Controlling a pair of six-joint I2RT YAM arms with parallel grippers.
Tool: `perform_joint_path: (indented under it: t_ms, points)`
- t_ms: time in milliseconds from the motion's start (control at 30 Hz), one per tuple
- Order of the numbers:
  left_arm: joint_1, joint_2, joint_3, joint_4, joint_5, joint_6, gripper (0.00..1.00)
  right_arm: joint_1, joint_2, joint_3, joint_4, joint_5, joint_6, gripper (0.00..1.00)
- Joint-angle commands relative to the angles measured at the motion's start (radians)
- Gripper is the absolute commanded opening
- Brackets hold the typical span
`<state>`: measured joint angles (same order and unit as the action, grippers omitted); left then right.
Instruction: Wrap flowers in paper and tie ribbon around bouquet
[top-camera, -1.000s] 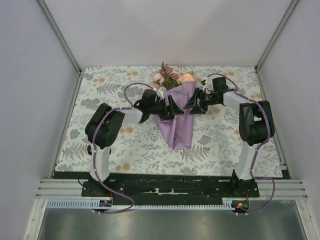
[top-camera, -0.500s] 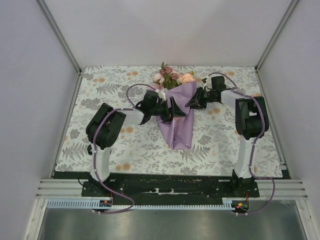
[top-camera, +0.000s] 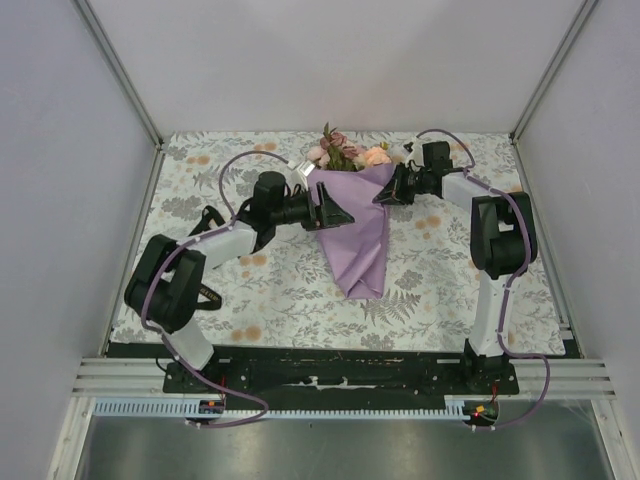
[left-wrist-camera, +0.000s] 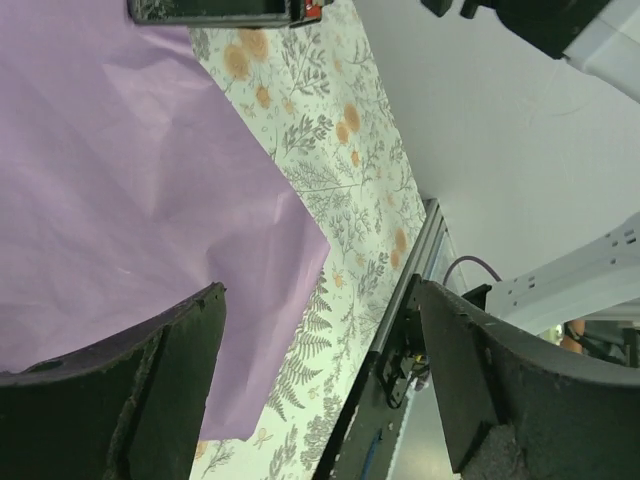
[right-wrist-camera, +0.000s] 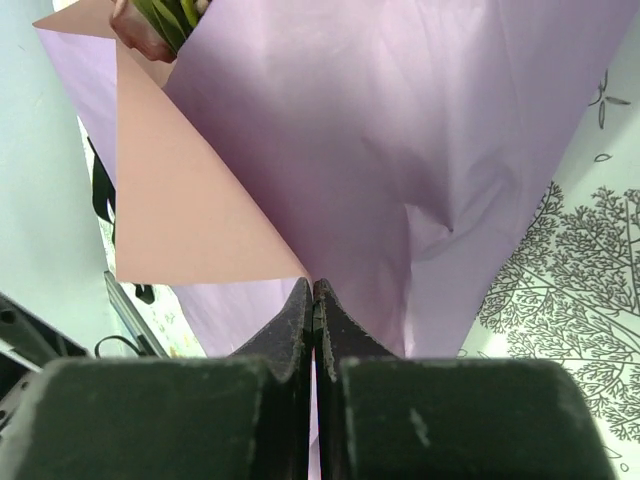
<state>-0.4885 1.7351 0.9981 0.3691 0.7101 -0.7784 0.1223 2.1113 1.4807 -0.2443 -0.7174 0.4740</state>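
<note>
Lilac paper (top-camera: 358, 240) lies rolled into a cone in the middle of the floral tablecloth (top-camera: 260, 290). Its narrow tip points toward the arm bases and its wide mouth toward the far wall. The flowers (top-camera: 345, 155) stick out of that mouth, with pink and peach blooms over green leaves, so you have a bouquet (top-camera: 352, 200) lying flat on the cloth.

In the right wrist view, a folded flap (right-wrist-camera: 190, 200) shows the sheet's pink face. Your right gripper (right-wrist-camera: 313, 293) is pressed fully closed, its tips meeting at the corner of that flap on the cone's right upper edge. You cannot tell whether any paper is caught between them.

Your left gripper (top-camera: 333, 205) hovers well above the cone with its jaws spread wide. It holds nothing. In the left wrist view, the lilac sheet and the cloth show between the jaws.
</note>
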Motion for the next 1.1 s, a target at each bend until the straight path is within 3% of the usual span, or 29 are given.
perform_joint_path:
  t_ms: [0,267,400,533,700,833,900,1000,1067]
  points:
    - [0.005,-0.051,-0.056,-0.022,0.045,0.106,0.77,0.000,0.016,0.049,0.005,0.038,-0.038,0.00]
    - [-0.096,0.105,0.022,-0.111,0.020,0.149,0.56,0.000,0.041,0.085,-0.023,0.079,-0.048,0.00]
    - [-0.107,0.211,0.059,-0.242,-0.003,0.214,0.47,-0.003,0.036,0.092,-0.038,0.099,-0.061,0.00]
    - [-0.110,0.268,0.088,-0.392,-0.032,0.335,0.44,-0.003,0.019,0.078,-0.044,0.136,-0.064,0.00]
    - [-0.113,0.299,0.105,-0.469,-0.077,0.395,0.44,-0.007,0.003,0.069,-0.059,0.176,-0.067,0.01]
    - [-0.127,0.308,0.131,-0.495,-0.086,0.430,0.44,-0.016,-0.043,0.063,-0.079,0.153,-0.064,0.50]
    - [-0.134,0.308,0.140,-0.504,-0.093,0.442,0.44,-0.019,-0.066,0.056,-0.079,0.170,-0.078,0.55]
    - [-0.140,0.307,0.146,-0.506,-0.098,0.458,0.43,-0.019,-0.054,0.079,-0.104,0.206,-0.092,0.76]
    - [-0.142,0.310,0.151,-0.507,-0.100,0.458,0.44,-0.019,-0.021,0.122,-0.166,0.220,-0.094,0.82]
